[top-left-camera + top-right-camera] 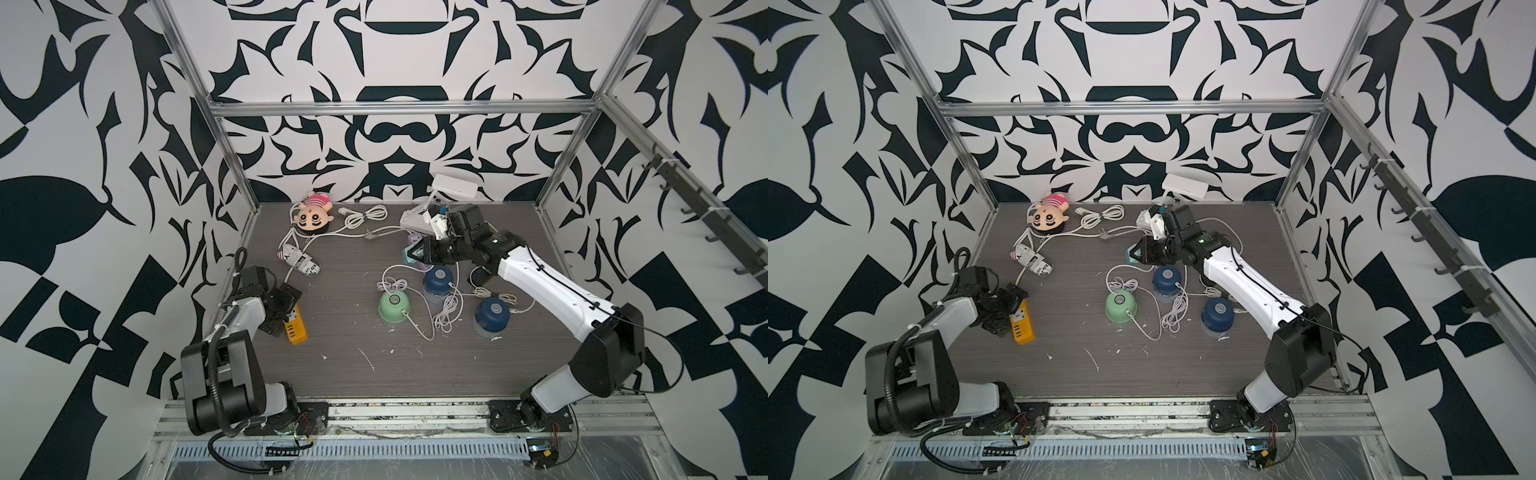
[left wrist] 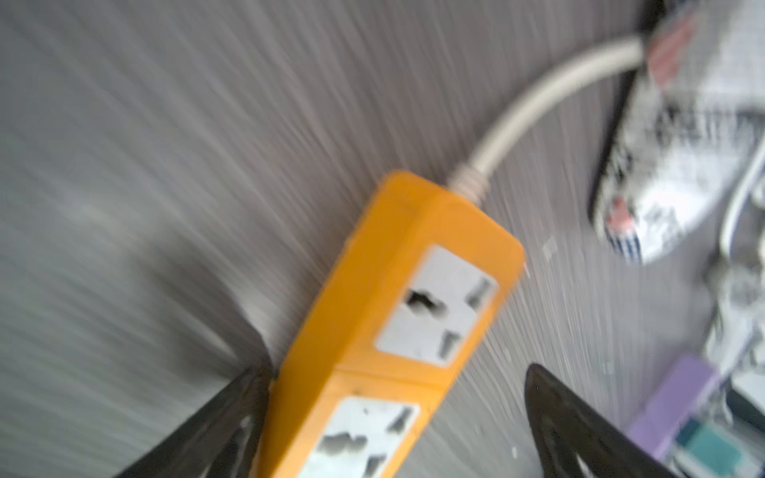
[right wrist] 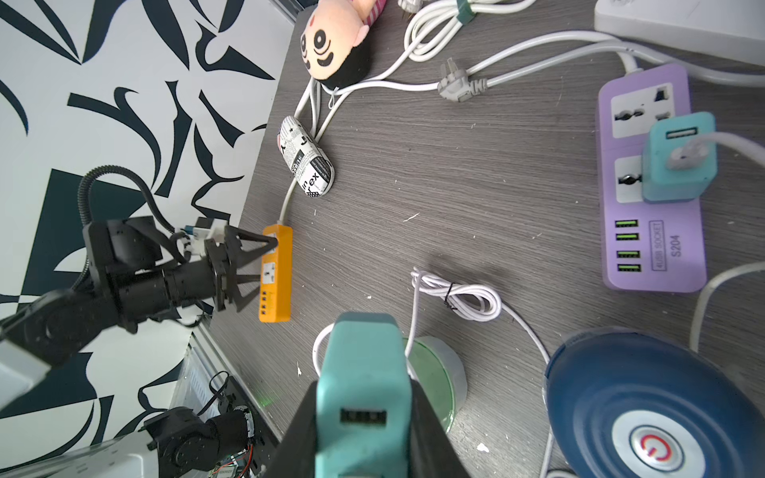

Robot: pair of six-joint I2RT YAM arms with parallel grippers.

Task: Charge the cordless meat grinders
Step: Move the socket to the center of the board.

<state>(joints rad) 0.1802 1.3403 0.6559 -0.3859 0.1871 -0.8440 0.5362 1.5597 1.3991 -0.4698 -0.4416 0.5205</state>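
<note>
**Three cordless meat grinders** stand close together right of centre in both top views. The mint green grinder (image 1: 394, 306) is at the left of the cluster. The upper navy grinder (image 1: 437, 282) is above and to its right, and the lower navy grinder (image 1: 491, 316) is furthest right. Each dome carries a round silver button (image 1: 494, 308).

Loose white cables (image 1: 446, 309) lie coiled between and around the grinders, and one runs off from the green unit's side.

Just above the upper navy grinder, the right gripper (image 1: 415, 252) is clamped on a teal cube adapter (image 3: 364, 397). Its fingers (image 3: 434, 438) press against two opposite sides of the adapter.

Close by lies the purple power strip (image 3: 654, 248). A second teal adapter (image 3: 679, 161) sits in one of its sockets with a cable plugged in.

Well apart, at the left edge of the table (image 1: 374, 374), lies the orange power strip (image 1: 296, 328). The left gripper (image 3: 269, 260) is over it with its jaws wide apart, straddling the strip and gripping nothing.

At the upper left of the table are a plush doll (image 1: 311, 214) and a newsprint-patterned pouch (image 1: 299, 262). A white desk lamp stands at the back wall.
</note>
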